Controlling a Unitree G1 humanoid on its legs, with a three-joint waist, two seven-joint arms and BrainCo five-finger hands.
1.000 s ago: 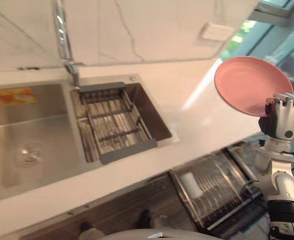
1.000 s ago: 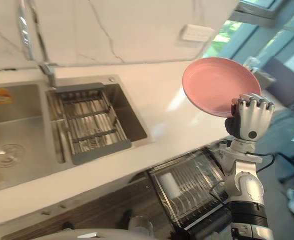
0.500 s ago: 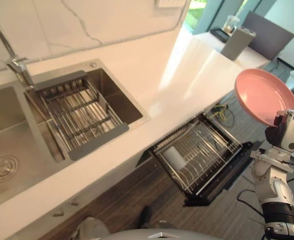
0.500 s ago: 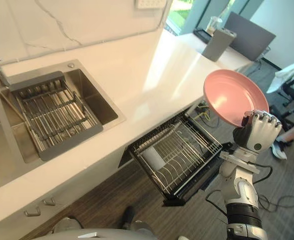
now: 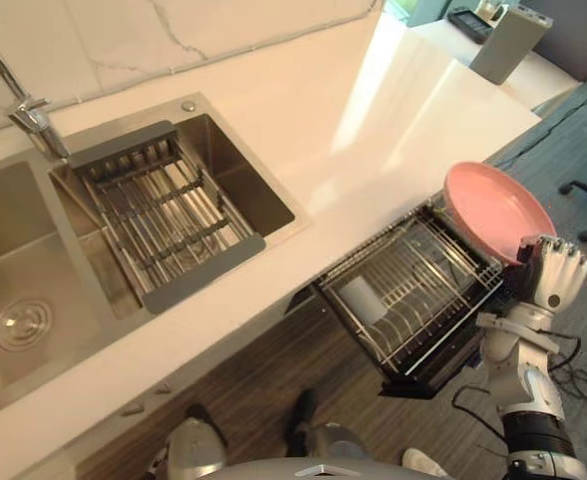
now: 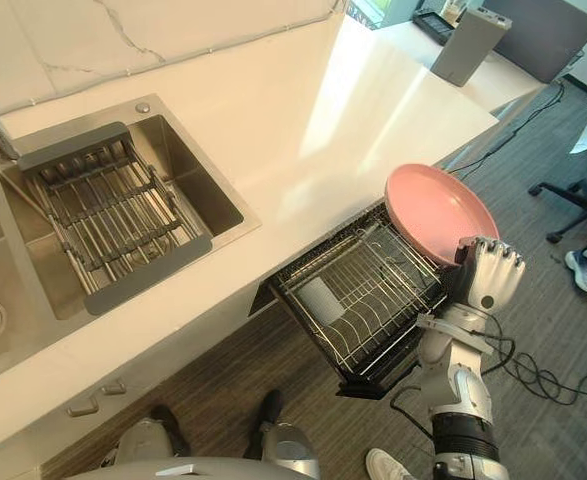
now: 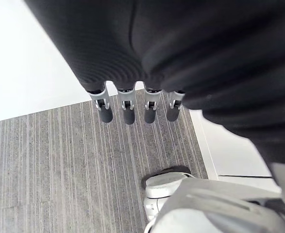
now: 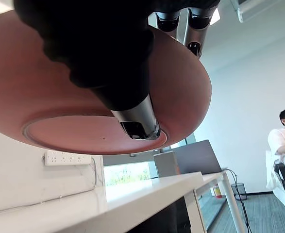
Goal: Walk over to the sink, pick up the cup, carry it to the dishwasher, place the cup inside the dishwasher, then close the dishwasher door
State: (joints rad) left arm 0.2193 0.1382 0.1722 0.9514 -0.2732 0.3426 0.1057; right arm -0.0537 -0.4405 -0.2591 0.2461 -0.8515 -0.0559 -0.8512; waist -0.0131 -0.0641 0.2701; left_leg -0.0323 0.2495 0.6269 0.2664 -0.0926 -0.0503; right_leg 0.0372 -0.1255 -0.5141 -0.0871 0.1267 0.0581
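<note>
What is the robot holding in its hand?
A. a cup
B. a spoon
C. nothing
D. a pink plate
D: the right hand has its fingers and thumb pinched on the rim of a pink plate, above the open dishwasher rack.

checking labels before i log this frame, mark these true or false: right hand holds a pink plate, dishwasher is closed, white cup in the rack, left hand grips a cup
1. The right hand holds a pink plate. True.
2. The dishwasher is closed. False: it is open, with its rack pulled out.
3. A white cup sits in the rack. True.
4. The left hand grips a cup. False: its fingers are straight and hold nothing, above the floor.
</note>
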